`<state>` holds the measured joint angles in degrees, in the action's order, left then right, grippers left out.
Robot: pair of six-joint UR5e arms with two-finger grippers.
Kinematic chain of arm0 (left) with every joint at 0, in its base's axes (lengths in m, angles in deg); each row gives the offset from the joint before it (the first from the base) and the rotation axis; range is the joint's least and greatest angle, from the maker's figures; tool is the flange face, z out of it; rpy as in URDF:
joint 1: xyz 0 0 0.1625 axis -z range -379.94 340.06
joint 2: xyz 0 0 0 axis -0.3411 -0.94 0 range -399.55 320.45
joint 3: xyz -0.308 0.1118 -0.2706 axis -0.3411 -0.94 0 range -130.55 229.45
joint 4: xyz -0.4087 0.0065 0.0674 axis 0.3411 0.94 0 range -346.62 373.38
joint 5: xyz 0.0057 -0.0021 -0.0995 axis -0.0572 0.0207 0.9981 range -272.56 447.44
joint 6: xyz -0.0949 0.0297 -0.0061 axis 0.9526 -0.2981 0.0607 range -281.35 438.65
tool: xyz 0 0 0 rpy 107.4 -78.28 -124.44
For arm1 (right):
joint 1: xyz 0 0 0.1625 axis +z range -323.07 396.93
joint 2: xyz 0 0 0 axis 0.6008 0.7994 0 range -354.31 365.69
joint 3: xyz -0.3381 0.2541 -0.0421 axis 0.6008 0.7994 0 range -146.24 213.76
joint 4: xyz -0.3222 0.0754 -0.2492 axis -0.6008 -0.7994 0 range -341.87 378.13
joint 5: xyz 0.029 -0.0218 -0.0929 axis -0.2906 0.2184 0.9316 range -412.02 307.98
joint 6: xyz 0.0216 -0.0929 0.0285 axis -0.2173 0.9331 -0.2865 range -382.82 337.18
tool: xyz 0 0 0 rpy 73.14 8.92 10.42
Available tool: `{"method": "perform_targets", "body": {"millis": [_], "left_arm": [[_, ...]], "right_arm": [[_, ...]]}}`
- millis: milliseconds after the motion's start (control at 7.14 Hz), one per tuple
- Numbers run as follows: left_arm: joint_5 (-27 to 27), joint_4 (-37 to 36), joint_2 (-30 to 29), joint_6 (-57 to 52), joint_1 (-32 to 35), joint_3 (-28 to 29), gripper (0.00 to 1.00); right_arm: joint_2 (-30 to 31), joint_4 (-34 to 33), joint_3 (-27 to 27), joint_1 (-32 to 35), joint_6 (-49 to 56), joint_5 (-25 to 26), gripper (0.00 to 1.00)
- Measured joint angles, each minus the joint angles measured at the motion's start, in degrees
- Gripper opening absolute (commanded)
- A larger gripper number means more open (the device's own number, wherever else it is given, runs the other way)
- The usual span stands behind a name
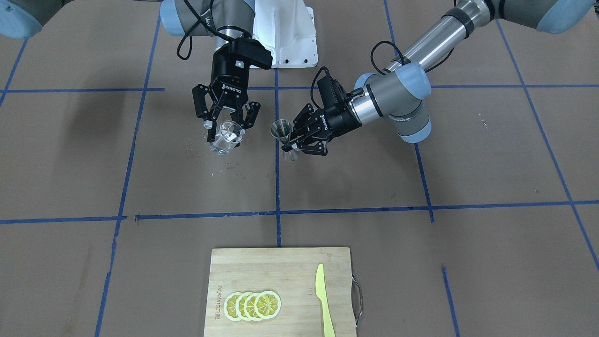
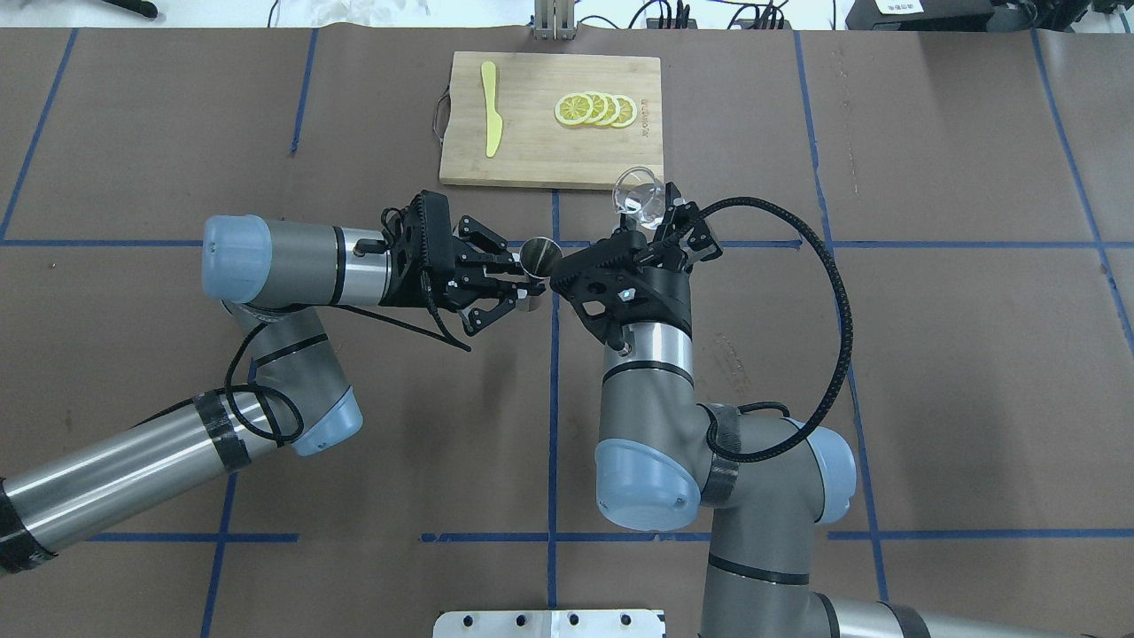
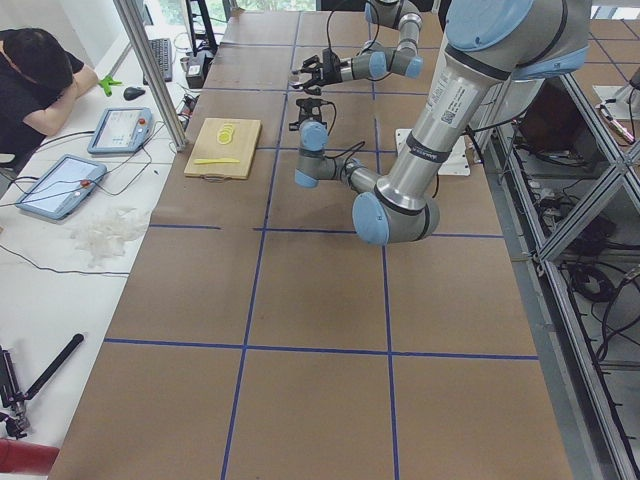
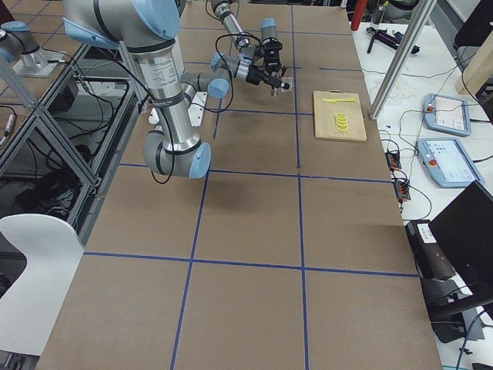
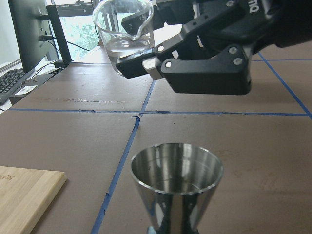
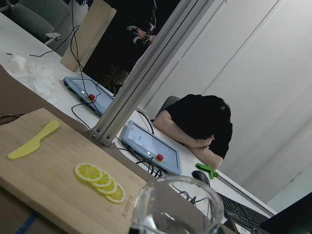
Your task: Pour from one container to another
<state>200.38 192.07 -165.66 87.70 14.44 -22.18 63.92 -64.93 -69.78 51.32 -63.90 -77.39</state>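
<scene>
My left gripper [image 1: 291, 143] is shut on the waist of the metal jigger [image 1: 281, 129], which stands upright with its open cone up. In the left wrist view the jigger [image 5: 176, 181] looks empty inside. The clear glass cup [image 1: 226, 136] hangs in my right gripper [image 1: 229, 124], which is shut on it, a short way beside the jigger. The cup [image 5: 124, 35] sits higher than the jigger's rim, a little tilted, with some clear liquid at its bottom. From overhead the cup [image 2: 640, 195] is right of the jigger [image 2: 539, 256], apart from it.
A wooden cutting board [image 2: 532, 146] lies at the table's far edge with several lemon slices [image 2: 595, 109] and a yellow knife [image 2: 491, 106]. Beyond it, a person [image 6: 197, 124] leans on a side desk with tablets [image 3: 120, 128].
</scene>
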Motion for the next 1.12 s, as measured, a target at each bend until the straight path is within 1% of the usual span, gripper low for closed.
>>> {"method": "perform_targets", "body": {"millis": [280,560,1121], "left_arm": [[0.00,0.00,-0.01,0.00,-0.01,0.00,0.00],[0.00,0.00,-0.07,0.00,-0.01,0.00,0.00],[0.00,0.00,-0.13,0.84,-0.02,0.00,0.00]], "right_arm": [[-1.10,-1.98,0.07,-1.25,4.45,1.70,0.00],[-3.54,-7.25,0.08,-2.02,5.15,2.67,0.00],[-5.60,-13.07,0.18,-3.21,5.32,3.12,0.00]]}}
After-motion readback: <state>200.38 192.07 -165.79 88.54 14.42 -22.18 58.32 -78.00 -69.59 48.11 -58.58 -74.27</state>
